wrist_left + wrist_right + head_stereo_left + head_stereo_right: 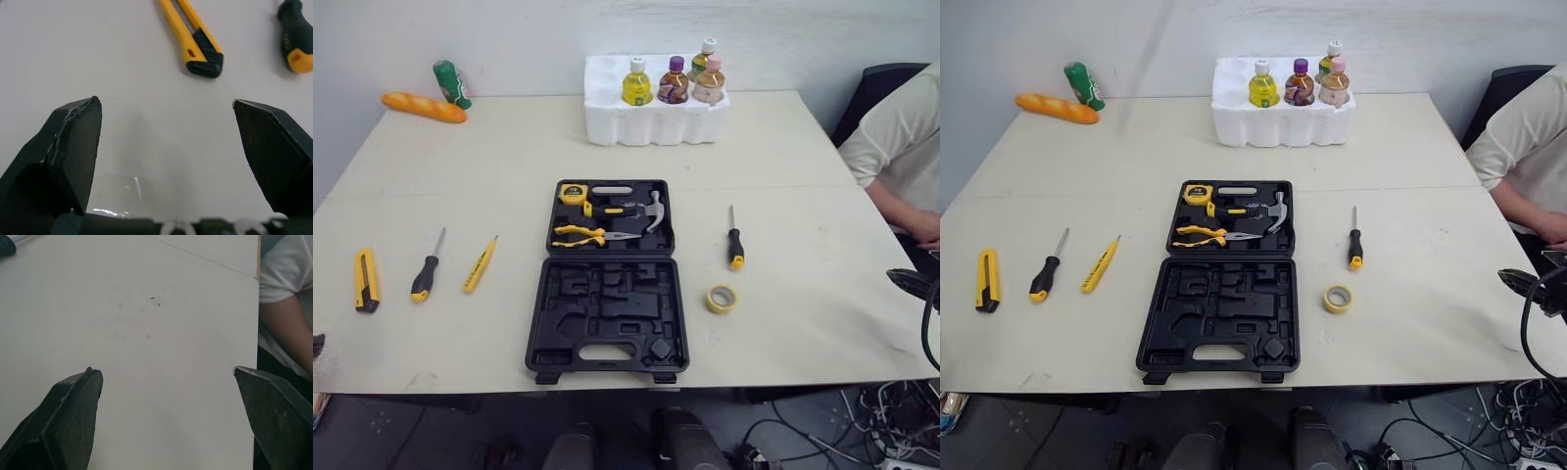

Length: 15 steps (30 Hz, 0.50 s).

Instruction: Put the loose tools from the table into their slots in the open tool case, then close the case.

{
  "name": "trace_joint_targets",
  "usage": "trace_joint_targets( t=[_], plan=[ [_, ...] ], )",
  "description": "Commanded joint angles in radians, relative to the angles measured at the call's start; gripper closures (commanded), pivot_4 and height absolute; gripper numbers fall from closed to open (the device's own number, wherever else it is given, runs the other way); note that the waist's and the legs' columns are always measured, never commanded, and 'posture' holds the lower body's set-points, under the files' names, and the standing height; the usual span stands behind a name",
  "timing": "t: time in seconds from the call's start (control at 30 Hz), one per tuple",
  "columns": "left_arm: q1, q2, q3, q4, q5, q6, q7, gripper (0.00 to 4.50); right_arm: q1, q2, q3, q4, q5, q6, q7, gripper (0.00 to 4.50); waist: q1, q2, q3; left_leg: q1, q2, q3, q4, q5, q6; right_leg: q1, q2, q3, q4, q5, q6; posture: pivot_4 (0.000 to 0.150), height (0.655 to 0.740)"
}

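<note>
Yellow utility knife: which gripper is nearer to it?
Left. The left gripper is open just short of the utility knife; the right gripper is beyond the tool case, at the table edge by the person.

Bottles [673, 80] in foam tray [651, 124], baguette [424, 107], person [901, 137]

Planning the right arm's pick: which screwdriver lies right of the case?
The screwdriver beside the tape roll; the other two lie left of the case.

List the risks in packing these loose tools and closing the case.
The utility knife, lying flat by the open left gripper, may slide when pinched. The person's arm is close to the open right gripper; a swing could hit it. A misseated screwdriver could stop the tool case closing.
</note>
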Motion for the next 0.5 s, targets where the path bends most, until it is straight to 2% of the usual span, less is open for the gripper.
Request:
trace_joint_targets(
  t=[0.03, 0.2, 0.27, 0.4, 0.5],
  plan=[
    [0.005, -0.008, -0.03, -0.144, -0.032, 0.047, 0.015, 0.02, -0.013, 0.008, -0.007, -0.114, 0.064, 0.043, 0.016, 0.07, 0.0, 0.0, 0.0, 0.0, 0.0, 0.0, 0.0, 0.0, 0.0, 0.0, 0.0, 0.0, 0.0, 0.0, 0.0, 0.15, 0.7367],
    [-0.028, -0.051, -0.116, -0.392, -0.078, 0.145, 0.064, 0.02, -0.015, 0.038, 0.028, -0.389, 0.22, 0.215, 0.055, 0.07, 0.001, 0.0, 0.0, 0.0, 0.001, 0.0, 0.0, 0.0, 0.0, 0.0, 0.0, -0.001, 0.0, 0.0, 0.0, 0.15, 0.7367],
    [-0.061, -0.064, -0.143, -0.463, -0.102, 0.227, 0.126, 0.02, -0.05, 0.071, 0.047, -0.508, 0.319, 0.296, 0.04, 0.07, 0.0, 0.0, 0.0, -0.001, 0.001, 0.0, 0.0, 0.0, -0.001, 0.0, 0.0, -0.001, 0.0, 0.0, 0.0, 0.15, 0.7367],
    [-0.152, -0.048, -0.219, -0.476, -0.074, 0.345, 0.235, 0.02, -0.171, 0.16, 0.151, -0.68, 0.453, 0.389, -0.005, 0.07, -0.001, 0.0, 0.0, 0.0, 0.001, 0.0, 0.0, 0.001, -0.002, 0.0, 0.001, -0.001, 0.001, 0.0, 0.001, 0.15, 0.7367],
    [-0.241, -0.018, -0.276, -0.428, -0.055, 0.415, 0.281, 0.02, -0.232, 0.181, 0.238, -0.783, 0.514, 0.417, 0.031, 0.07, 0.002, 0.0, 0.0, -0.001, 0.001, -0.001, 0.0, 0.001, -0.002, -0.001, 0.001, -0.002, 0.001, 0.0, 0.001, 0.15, 0.7367]
  ],
)
